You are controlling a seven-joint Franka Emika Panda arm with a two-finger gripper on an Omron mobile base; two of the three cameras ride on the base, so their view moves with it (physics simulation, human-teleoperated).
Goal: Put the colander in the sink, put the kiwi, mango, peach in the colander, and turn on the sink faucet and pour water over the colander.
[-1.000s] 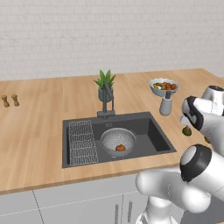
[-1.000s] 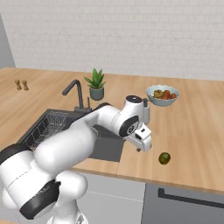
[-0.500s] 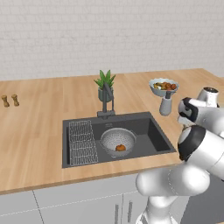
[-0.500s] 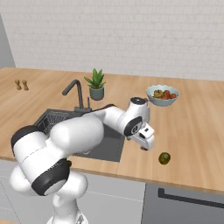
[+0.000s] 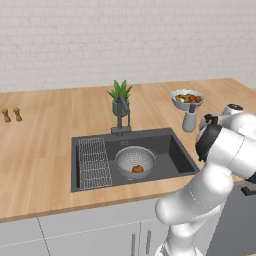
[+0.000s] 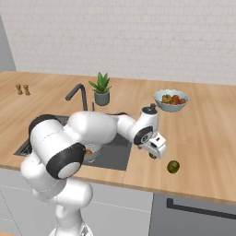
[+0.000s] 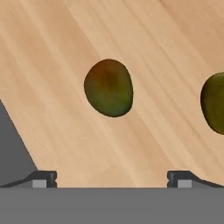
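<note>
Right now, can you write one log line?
gripper: open, above greenish fruit | peach: in colander | sink faucet: no water

— What carried everything?
— A wooden counter (image 6: 207,138).
— And near the hand?
— A greenish fruit with a reddish blush (image 7: 108,87) lay right under it, a darker green fruit (image 6: 173,166) just beside.
— Farther off?
— A pale blue fruit bowl (image 6: 171,100) and a grey shaker (image 5: 189,120) sat beyond the hand; a potted plant (image 6: 101,89) and two small brown shakers (image 6: 22,89) stood well away.
</note>
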